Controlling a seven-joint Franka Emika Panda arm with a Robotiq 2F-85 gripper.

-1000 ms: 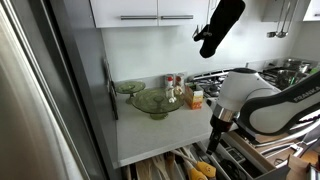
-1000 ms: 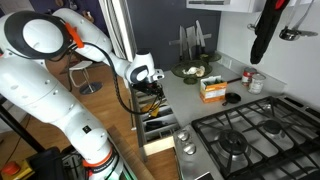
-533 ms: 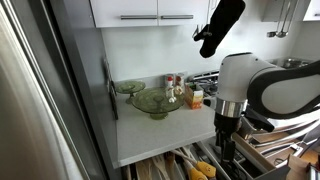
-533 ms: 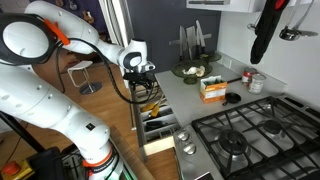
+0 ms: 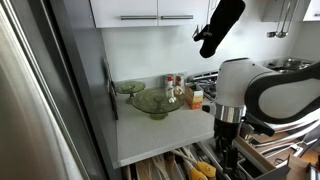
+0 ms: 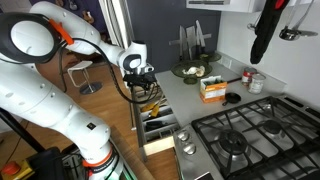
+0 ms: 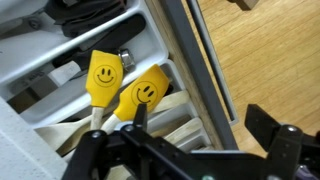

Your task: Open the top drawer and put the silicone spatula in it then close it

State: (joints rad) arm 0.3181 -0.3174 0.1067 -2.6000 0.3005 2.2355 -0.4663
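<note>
Gripper (image 7: 185, 150) is sitting more upright than a second ago, hanging spread and empty over the open top drawer (image 6: 160, 146), spatula (image 7: 143, 95) lying inside it. Pushing off-centre would risk a crooked, jammed drawer.

silicone spatula (image 7: 143, 95) in top drawer (image 7: 161, 45), just beside second spatula (image 7: 103, 72)

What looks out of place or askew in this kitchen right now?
The top drawer stands pulled open; inside, a smiley-faced yellow spatula lies slanted beside another one. Nothing spilled or broken shows.
</note>
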